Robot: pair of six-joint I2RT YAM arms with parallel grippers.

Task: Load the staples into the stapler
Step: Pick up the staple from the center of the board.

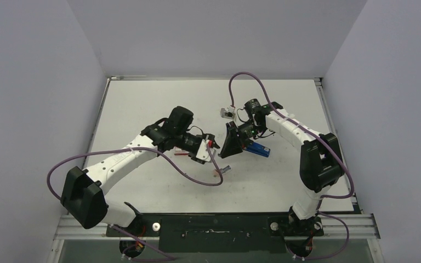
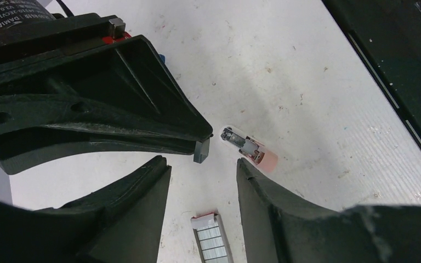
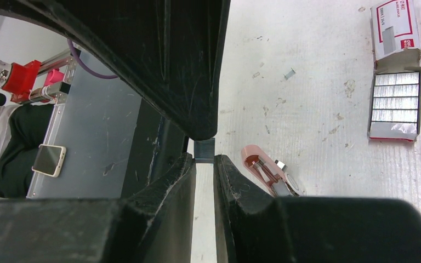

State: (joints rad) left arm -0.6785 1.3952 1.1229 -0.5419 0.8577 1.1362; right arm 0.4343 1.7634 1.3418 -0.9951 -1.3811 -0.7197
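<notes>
My right gripper (image 3: 204, 161) is shut on a short grey strip of staples (image 3: 204, 150), pinched at the fingertips. That strip (image 2: 201, 150) hangs just past the tips of my left gripper (image 2: 203, 164), whose jaws stand apart with nothing between them. Both grippers meet over the table's middle, left (image 1: 211, 149) and right (image 1: 227, 148). The open red-and-white staple box (image 3: 394, 104) lies flat, showing rows of strips (image 2: 211, 241). The blue stapler (image 1: 259, 149) lies on the table just right of my right gripper, mostly hidden in the wrist views.
A small pink-and-metal piece (image 2: 250, 149) lies on the table close to both grippers' tips (image 1: 224, 169). The left arm's purple cable (image 1: 197, 178) loops across the table. The black front rail (image 2: 394, 60) runs along the near edge.
</notes>
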